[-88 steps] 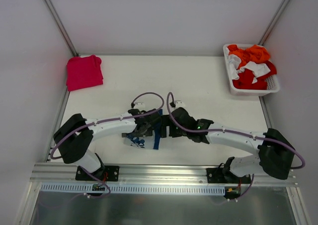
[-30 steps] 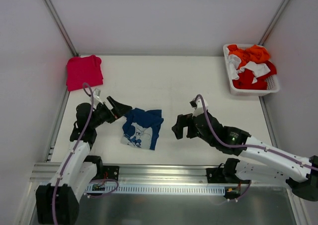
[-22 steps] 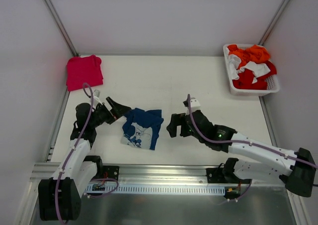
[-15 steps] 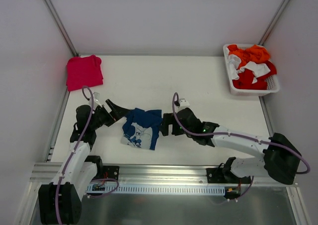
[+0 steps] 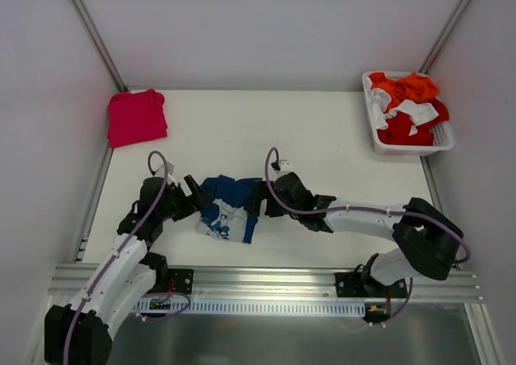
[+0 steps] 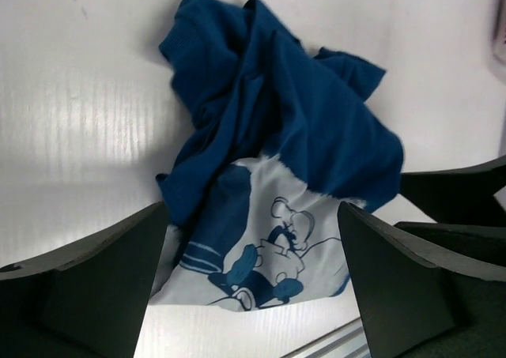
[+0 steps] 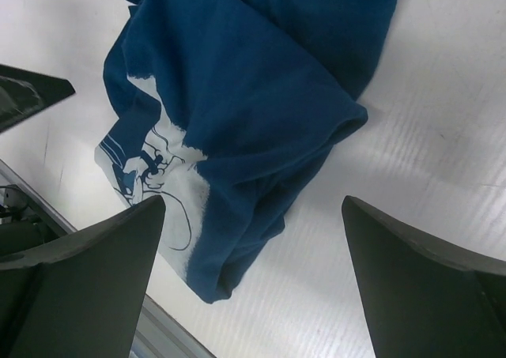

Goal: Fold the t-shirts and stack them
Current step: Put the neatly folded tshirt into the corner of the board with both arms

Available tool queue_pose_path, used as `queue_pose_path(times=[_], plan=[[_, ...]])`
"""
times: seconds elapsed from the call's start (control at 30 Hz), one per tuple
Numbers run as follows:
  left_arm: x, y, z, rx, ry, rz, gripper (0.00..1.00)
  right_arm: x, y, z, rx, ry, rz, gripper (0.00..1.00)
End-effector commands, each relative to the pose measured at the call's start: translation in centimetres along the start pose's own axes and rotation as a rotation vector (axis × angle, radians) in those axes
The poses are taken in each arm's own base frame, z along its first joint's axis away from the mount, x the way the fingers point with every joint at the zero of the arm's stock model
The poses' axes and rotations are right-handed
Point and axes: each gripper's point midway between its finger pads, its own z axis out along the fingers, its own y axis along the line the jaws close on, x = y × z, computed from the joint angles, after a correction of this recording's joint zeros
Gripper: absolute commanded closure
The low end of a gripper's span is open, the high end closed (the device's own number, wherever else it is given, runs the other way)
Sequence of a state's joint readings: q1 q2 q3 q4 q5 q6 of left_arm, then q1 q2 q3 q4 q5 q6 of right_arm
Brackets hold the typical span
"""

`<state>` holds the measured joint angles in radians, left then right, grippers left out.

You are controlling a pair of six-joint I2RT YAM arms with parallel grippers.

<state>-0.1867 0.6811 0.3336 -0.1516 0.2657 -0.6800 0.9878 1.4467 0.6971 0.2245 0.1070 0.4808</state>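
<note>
Broadly, the white tabletop (image 5: 322,131) carries everything. At its far right corner sits a white basket (image 5: 411,150) heaped with orange, red and white cloth. Near the front edge the navy t-shirt (image 5: 230,208) lies crumpled, pale print showing. The pink-red t-shirt (image 5: 136,117) lies at the far left corner. The left hand (image 5: 196,197) and right hand (image 5: 252,200) flank the navy one, fingers spread wide, holding nothing.

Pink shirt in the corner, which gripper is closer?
Left. The left gripper sits left of the blue shirt, toward the pink shirt; the right gripper is on the other side.
</note>
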Motion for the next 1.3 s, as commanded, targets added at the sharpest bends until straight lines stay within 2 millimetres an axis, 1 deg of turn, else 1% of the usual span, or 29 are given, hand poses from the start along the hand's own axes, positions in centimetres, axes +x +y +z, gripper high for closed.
queue_pose_path(times=[0.0,0.23,0.33,0.4,0.53,0.67,0.77,0.83,0.97,1.13,1.27], plan=[[0.9,3.2,0.2,-0.159,0.005,0.030,0.10,-1.1,2.0,0.6,-0.077,-0.031,0.058,0.01],[2.4,5.8,0.9,-0.276,0.066,0.057,0.08,-0.2,1.8,0.9,-0.078,-0.013,0.069,0.01],[2.6,5.7,1.2,-0.277,0.081,0.073,0.08,0.1,1.6,1.2,-0.076,-0.009,0.076,0.01],[2.5,5.2,1.4,-0.254,0.084,0.069,0.07,0.6,1.4,1.5,-0.072,0.006,0.084,0.00],[3.2,4.4,2.1,-0.207,0.119,0.052,0.07,0.9,1.8,2.0,-0.083,0.015,0.089,0.01],[3.8,3.0,2.9,-0.118,0.145,0.026,0.07,1.5,1.8,2.6,-0.078,0.034,0.094,0.00],[4.2,2.6,3.3,-0.094,0.161,0.012,0.07,2.0,1.7,3.0,-0.073,0.044,0.098,0.01],[4.5,2.3,3.3,-0.080,0.176,0.002,0.07,2.2,1.6,3.2,-0.070,0.051,0.103,0.00],[4.1,1.2,3.4,-0.038,0.166,0.003,0.07,2.4,1.4,3.4,-0.067,0.050,0.107,0.01],[4.1,0.2,3.3,-0.002,0.173,-0.004,0.07,2.5,2.1,3.8,-0.085,0.059,0.117,0.00],[4.1,-0.5,3.3,0.023,0.181,-0.012,0.07,2.7,2.2,4.1,-0.093,0.066,0.127,0.01]])
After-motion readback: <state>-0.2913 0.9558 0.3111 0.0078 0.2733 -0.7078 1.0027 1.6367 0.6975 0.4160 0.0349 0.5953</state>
